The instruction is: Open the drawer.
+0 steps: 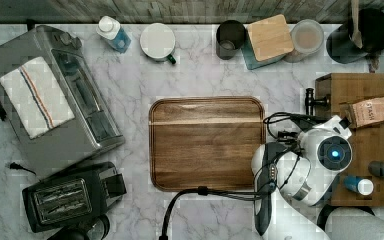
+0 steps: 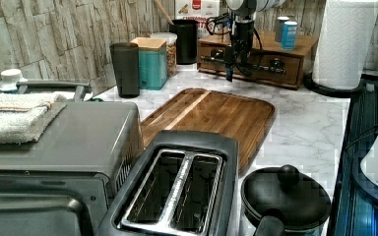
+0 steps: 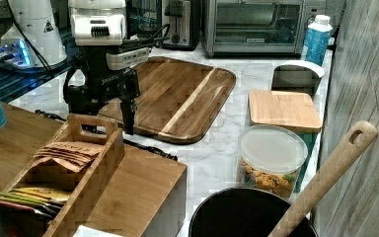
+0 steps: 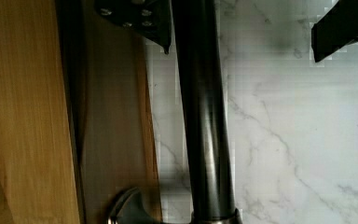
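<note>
1 end effector point(image 4: 242, 32), fingers spread open, straddles the 1 drawer's point(image 2: 256, 66) handle point(image 4: 205, 116) ungripped.

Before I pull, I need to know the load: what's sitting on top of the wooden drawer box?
On the wooden box: a blue can, a dark grey can and a wooden caddy of tea packets. The arm hides part of the top.

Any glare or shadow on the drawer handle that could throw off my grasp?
Wrist view: the handle carries a pale lengthwise sheen and casts a soft shadow on the marble; the drawer front beside it sits in shade. Left view: the handle is dark against the brown front, partly hidden by the gripper.
</note>
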Controlling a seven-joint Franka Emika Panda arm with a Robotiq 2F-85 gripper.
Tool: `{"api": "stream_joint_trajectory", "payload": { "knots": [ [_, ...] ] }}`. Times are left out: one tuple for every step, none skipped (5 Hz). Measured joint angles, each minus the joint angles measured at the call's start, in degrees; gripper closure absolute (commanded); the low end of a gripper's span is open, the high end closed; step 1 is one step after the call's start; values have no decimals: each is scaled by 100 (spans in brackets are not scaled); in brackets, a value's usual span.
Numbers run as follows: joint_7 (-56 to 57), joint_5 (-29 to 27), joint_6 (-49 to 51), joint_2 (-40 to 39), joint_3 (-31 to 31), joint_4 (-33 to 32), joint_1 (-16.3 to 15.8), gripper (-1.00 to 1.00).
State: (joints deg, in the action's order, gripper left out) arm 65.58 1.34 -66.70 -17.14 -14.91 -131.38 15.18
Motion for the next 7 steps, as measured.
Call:
{"api": "stream_joint_trajectory", "payload": {
  "knots": [
    [112,0,-50,4,174,-11,136,-100],
    [627,-459,11,39,435,0,439,-100],
    [1298,-822,274,137,615,0,677,-100],
    [1651,-1179,526,218,876,0,852,-100],
    [1651,-1203,940,256,987,78,828,-100],
    [1080,-1016,912,290,930,11,578,-100],
    [-151,-642,615,471,927,-291,255,-100]
  ]
}}
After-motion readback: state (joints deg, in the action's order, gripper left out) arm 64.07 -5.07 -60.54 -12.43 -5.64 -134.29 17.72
